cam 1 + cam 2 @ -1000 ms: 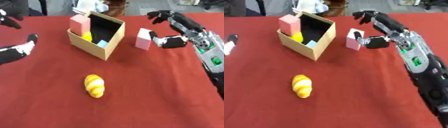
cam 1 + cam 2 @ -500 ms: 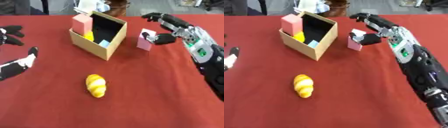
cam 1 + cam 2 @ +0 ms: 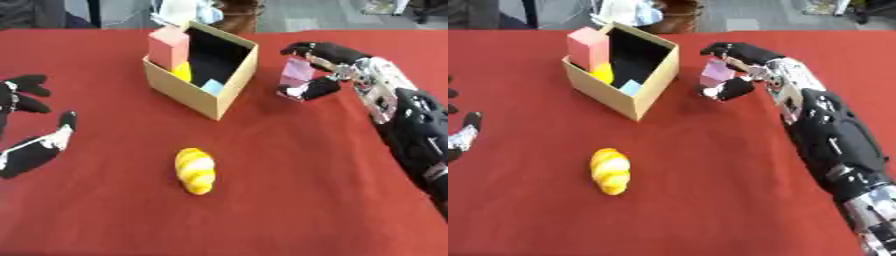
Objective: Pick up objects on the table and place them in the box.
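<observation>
While the right robot hand (image 3: 325,67) pinches the pink block (image 3: 297,73) just beside the box (image 3: 203,97), the step is the carry, so next it must lift over the rim and let go; the left robot hand (image 3: 31,150) idles open, the croissant (image 3: 195,170) waits on the worktop (image 3: 289,200).

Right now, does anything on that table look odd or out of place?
Only one thing: the tall pink block sticks up above the box rim at its left corner, not settled inside. Nothing looks spilled or damaged.
</observation>
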Controlling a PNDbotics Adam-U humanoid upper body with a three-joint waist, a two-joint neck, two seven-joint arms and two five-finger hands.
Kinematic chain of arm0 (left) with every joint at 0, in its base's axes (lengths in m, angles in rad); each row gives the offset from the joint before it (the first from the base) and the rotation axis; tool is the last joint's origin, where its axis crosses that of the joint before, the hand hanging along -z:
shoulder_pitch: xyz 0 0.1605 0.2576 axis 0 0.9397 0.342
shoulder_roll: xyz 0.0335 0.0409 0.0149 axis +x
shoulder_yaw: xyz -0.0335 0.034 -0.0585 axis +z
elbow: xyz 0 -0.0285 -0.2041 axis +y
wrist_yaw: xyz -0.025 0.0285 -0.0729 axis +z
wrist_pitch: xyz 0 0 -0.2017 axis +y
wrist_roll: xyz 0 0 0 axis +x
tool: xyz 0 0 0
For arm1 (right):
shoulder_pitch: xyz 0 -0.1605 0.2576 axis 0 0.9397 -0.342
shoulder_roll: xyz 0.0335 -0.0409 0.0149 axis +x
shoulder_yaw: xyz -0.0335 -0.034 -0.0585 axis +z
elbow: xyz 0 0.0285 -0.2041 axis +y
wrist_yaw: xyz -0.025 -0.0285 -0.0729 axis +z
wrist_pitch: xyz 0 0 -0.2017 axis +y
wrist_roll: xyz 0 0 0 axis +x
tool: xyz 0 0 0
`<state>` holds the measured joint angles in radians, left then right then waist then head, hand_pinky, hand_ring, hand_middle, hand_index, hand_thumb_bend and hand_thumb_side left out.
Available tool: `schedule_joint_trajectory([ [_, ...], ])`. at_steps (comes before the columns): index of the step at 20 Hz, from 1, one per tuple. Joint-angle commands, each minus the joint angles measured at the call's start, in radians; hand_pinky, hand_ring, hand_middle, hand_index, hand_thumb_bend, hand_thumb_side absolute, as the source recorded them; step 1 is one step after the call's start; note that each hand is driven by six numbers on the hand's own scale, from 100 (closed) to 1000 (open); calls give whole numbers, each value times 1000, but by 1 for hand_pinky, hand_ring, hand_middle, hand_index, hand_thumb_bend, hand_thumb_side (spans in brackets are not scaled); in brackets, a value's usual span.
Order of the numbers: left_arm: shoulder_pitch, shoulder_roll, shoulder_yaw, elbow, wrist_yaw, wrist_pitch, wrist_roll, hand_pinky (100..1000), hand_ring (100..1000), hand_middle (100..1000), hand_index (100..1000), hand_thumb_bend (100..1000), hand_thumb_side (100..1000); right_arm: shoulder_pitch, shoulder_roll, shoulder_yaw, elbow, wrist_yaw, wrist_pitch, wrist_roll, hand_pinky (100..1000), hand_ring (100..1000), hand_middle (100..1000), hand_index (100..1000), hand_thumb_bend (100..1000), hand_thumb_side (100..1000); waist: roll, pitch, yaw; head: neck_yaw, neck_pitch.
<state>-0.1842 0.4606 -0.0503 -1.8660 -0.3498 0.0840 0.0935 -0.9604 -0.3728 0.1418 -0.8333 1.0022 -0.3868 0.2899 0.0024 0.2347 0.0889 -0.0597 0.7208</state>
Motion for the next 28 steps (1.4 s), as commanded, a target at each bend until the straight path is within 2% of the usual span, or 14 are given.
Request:
schedule_joint_trajectory([
  [1,0,5,15,-4,0,-1,0,665,555,610,815,319,136,-29,-12,-25,16,40,5,-21,914,933,946,984,326,643,-15,-33,2,-3,1],
  [7,11,-3,12,6,-3,-2,-4,664,554,609,816,321,144,-33,-16,-61,59,66,36,-57,910,927,936,983,306,636,-14,-31,6,-4,-2],
  [14,19,-12,12,14,-3,-2,-2,663,552,608,815,320,146,-34,-22,-94,96,56,73,-83,890,902,912,980,261,648,-11,-29,6,-6,-2],
  [19,20,-15,11,16,-3,-1,-3,663,552,607,815,316,142,-32,-19,-101,134,39,72,-67,844,837,819,970,231,673,-8,-28,8,-8,-1],
  [22,21,-16,11,16,-2,-1,-3,663,551,607,815,316,142,-29,-16,-106,148,29,67,-61,821,804,725,949,215,650,-6,-27,9,-10,0],
  [23,21,-16,11,16,-1,-1,-3,663,551,607,815,316,142,-29,-16,-107,150,23,65,-62,821,804,725,949,215,650,-6,-27,9,-10,0],
  [24,21,-16,11,16,-1,-1,-3,663,551,607,816,317,142,-29,-16,-107,150,18,62,-65,807,777,649,907,208,630,-6,-27,9,-10,1],
  [25,21,-17,11,16,-1,-1,-3,663,551,607,816,317,142,-29,-17,-107,149,12,60,-69,807,777,649,907,208,630,-6,-27,9,-10,1],
  [28,23,-18,11,18,0,-1,-3,662,551,607,816,315,141,-31,-19,-109,140,-3,56,-88,797,754,643,826,173,576,-7,-28,9,-9,3],
])
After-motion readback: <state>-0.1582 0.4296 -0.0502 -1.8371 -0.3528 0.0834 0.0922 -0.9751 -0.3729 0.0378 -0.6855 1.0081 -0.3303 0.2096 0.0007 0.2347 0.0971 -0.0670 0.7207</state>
